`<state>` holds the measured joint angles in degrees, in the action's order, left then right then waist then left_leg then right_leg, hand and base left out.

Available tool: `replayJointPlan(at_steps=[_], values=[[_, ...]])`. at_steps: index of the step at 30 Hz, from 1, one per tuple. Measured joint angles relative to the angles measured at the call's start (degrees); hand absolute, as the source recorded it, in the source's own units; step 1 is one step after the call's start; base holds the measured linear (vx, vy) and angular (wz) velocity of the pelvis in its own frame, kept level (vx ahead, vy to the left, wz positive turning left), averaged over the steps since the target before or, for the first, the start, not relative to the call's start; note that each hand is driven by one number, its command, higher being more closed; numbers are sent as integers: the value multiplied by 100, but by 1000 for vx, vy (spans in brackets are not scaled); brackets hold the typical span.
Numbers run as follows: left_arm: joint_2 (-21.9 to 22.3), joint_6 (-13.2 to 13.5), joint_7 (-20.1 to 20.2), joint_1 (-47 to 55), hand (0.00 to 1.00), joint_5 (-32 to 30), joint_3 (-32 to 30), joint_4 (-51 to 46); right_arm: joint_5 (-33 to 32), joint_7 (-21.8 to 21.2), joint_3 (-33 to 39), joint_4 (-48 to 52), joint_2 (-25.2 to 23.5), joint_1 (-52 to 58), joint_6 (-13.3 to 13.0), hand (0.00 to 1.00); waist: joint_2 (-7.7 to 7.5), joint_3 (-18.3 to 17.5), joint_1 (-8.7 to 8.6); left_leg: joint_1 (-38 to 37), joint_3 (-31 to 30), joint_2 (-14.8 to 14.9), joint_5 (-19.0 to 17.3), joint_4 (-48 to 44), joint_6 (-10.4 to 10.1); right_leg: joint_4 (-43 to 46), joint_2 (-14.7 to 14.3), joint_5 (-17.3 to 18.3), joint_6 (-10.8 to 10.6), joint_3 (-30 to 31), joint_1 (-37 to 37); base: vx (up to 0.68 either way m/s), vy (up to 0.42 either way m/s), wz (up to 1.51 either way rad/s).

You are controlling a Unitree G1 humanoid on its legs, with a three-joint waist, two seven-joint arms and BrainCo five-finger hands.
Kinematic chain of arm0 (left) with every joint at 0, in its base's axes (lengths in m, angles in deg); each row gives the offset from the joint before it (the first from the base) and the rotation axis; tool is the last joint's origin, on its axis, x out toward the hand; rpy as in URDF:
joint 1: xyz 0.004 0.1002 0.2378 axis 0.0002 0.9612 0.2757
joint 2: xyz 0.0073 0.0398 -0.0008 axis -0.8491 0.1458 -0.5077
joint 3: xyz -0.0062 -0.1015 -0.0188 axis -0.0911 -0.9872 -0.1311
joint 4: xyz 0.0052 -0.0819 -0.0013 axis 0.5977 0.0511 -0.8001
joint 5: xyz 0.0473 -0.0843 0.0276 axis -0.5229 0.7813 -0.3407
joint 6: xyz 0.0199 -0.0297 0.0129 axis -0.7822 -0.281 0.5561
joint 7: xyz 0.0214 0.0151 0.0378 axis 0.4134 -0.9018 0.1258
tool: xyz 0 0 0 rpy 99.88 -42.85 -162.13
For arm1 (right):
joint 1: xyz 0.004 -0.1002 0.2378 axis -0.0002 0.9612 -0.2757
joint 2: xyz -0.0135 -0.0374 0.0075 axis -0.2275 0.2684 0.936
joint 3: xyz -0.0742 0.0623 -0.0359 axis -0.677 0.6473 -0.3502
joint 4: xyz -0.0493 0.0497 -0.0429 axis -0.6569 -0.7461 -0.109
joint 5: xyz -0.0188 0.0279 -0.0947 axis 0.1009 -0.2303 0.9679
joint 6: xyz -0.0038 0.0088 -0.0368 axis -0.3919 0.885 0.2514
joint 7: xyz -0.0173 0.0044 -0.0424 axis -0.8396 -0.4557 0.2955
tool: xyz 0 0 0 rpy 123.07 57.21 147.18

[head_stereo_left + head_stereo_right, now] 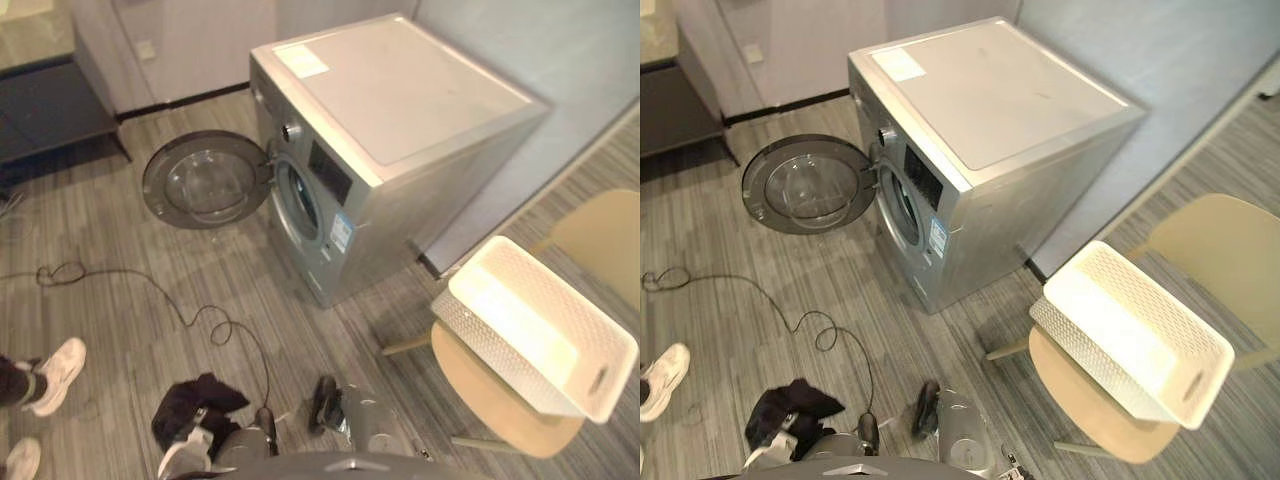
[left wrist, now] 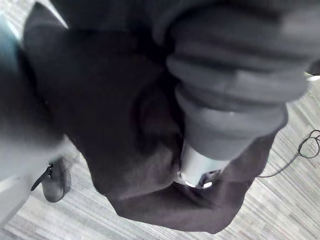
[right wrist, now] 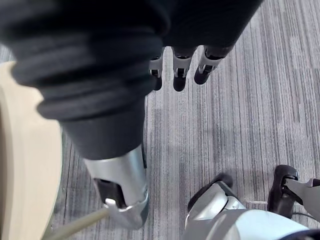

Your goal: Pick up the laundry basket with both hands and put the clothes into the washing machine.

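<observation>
The silver front-loading washing machine stands in the upper centre of the frame. Its round glass door is swung fully open to the left, so the drum mouth is clear.

At lower right, a beige round-seated chair carries the white perforated plastic laundry basket, which sits tilted on the seat. No clothing is visible inside it.

A crumpled black garment hangs at lower left, well apart from the machine. In the left wrist view it is draped over the left hand. That hand grips the cloth.

The right hand is released, with straight fingers, and hangs over the grey striped floor beside the chair. A person's white shoe shows at the left edge.

Assessment: the basket is judged light and rigid, though its perforated walls could slip. The soundest hold is at the cut-out handle on the end wall, with the matching far end for the other hand. The garment is soft and limp, and will sag and trail, so it should be bunched before it is fed into the drum.
</observation>
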<state>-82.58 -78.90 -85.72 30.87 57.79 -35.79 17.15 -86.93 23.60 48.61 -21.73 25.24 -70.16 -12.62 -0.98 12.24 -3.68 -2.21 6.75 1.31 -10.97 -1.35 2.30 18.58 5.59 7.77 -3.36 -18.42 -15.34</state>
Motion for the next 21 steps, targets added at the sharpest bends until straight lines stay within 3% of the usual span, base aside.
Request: replayJointPlan(at_steps=[1, 2, 3, 4, 5, 6, 7, 9, 10, 13, 14, 16, 17, 18, 20, 21], values=[[60, -1, 48, -113, 100, -17, 22, -38, 12, 3, 19, -53, 7, 67, 23, 0, -85, -15, -65, -15, -131, -14, 84, -168, -184, -179, 132, -256, 224, 89, 244, 401, -315, 126], [107, -3, 65, -171, 100, -31, 24, -44, 13, -2, 48, -29, 5, 83, 11, 0, -43, -22, -67, 16, -252, 12, 67, -328, -243, -69, 125, -323, 381, 44, 294, 276, -263, 100], [213, 2, 89, -137, 100, -41, 74, -50, 8, -5, 112, 65, 19, 127, -4, 0, 144, -70, -100, 95, -361, 158, -47, -869, -418, 168, 81, -63, 458, -188, 378, 312, -222, 67], [332, 0, 135, -63, 100, -50, 182, -122, 31, -5, 145, 132, 102, 141, 0, 0, 315, -169, -162, 461, -371, 424, -415, -2056, -618, 240, -64, 173, 472, -362, 492, 357, -214, 59], [382, -6, 151, -27, 100, -46, 243, -161, 34, 0, 149, 203, 137, 161, 3, 0, 418, -220, -176, 653, -366, 547, -555, -2736, -800, 240, -165, 264, 482, -414, 608, 427, -172, 32], [382, -29, 174, 15, 100, -45, 320, -227, 32, 3, 133, 316, 144, 221, -1, 0, 513, -255, -171, 887, -425, 712, -528, -3978, -1298, 246, -334, 391, 544, -439, 868, 446, -136, 2], [387, -31, 166, 111, 100, -45, 315, -347, 31, 3, 88, 429, 146, 269, -3, 0, 570, -294, -191, 1028, -551, 783, -245, -5063, -1725, 232, -502, 512, 609, -414, 1098, 440, -118, -16], [387, -20, 171, 227, 100, -43, 310, -418, 26, 13, 70, 535, 154, 244, -15, 0, 623, -322, -134, 1220, -391, 950, -18, -6218, -1683, 163, -763, 652, 701, -155, 1348, 380, -71, -67], [377, -4, 164, 234, 100, -43, 302, -516, 25, 29, -51, 521, 170, 175, -13, 0, 599, -315, -67, 1362, -220, 1050, -99, -6550, -1535, 52, -891, 667, 725, 109, 1498, 401, -32, -111], [270, 39, 144, 241, 100, -23, 312, -540, 24, 87, -348, 521, 181, 118, -12, 0, 424, -215, 95, 1662, -2, 1135, -415, -6279, -954, -156, -880, 664, 725, 630, 1877, 268, 35, -104], [171, 52, 138, 235, 100, 16, 368, -570, 24, 101, -462, 523, 193, 94, -5, 0, 371, -204, 146, 1854, -20, 1252, -574, -5782, -698, -201, -851, 654, 703, 988, 1995, 285, 180, -142], [113, 62, 87, 258, 100, 16, 399, -651, 30, 115, -673, 532, 201, 88, 1, 0, 297, -219, 230, 2040, -263, 1481, -624, -4621, -601, -186, -731, 719, 512, 1530, 2033, 352, 278, -166], [82, 68, 1, 284, 100, 18, 403, -654, 36, 145, -791, 553, 235, 98, 8, 0, 265, -244, 281, 1990, -811, 1654, -405, -3368, -609, -34, -633, 877, 251, 2035, 1992, 288, 358, -144], [93, 80, -21, 288, 100, 18, 418, -656, 39, 152, -800, 545, 254, 112, 13, 0, 281, -289, 294, 1933, -1057, 1731, -278, -2970, -644, 49, -601, 980, 144, 2212, 1909, 356, 523, -179], [92, 179, -122, 402, 100, 15, 480, -640, 115, 240, -792, 517, 281, 163, 17, 0, 304, -413, 313, 1784, -1482, 1901, 89, -2327, -1107, 453, -447, 1371, -153, 2775, 1742, 245, 437, -133], [134, 204, -146, 462, 100, 11, 585, -630, 203, 263, -776, 537, 302, 288, 14, 0, 361, -563, 286, 1611, -1255, 1924, 378, -2134, -1544, 509, -258, 1534, -377, 3058, 1766, 347, 695, -129]])
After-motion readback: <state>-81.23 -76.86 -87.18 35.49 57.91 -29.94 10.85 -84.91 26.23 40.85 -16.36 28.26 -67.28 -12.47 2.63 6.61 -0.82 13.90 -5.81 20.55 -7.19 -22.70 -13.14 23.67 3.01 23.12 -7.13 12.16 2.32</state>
